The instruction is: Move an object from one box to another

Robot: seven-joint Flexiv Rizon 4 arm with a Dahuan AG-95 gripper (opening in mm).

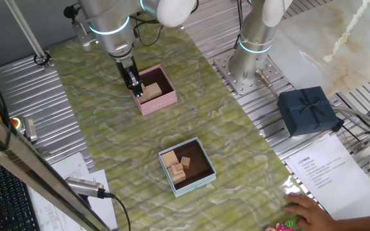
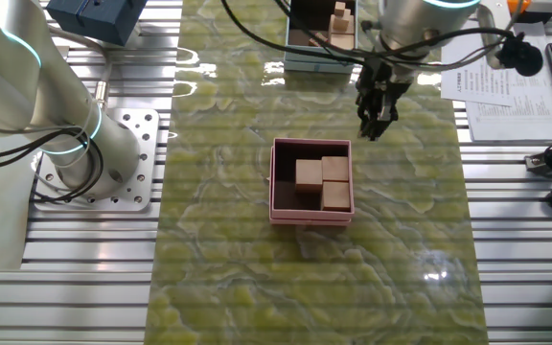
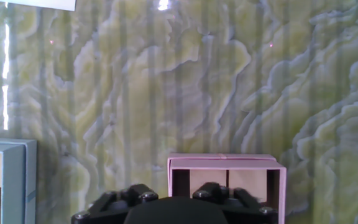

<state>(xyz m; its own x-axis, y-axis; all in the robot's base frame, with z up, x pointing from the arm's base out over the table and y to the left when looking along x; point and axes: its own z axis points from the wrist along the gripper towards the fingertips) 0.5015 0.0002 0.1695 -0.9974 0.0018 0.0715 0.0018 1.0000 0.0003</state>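
Only the other fixed view shows clearly three wooden cubes (image 2: 309, 175) inside the pink box (image 2: 311, 216) on the worktop (image 2: 228, 249); the hand view sees just part of the box and cubes. In one fixed view the blue-green box (image 1: 201, 183) holds small blocks (image 1: 175, 165). Hanging vertically, the pincer (image 2: 375, 125) is above the worktop beside the pink box, carrying nothing; its opening I cannot tell.

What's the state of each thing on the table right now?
pink box: open, three wooden cubes inside
wooden cubes: packed together, ungripped
blue box: open, several smaller blocks inside
gripper: empty, above the mat beside the pink box; opening unclear
navy gift box: closed, bow on top
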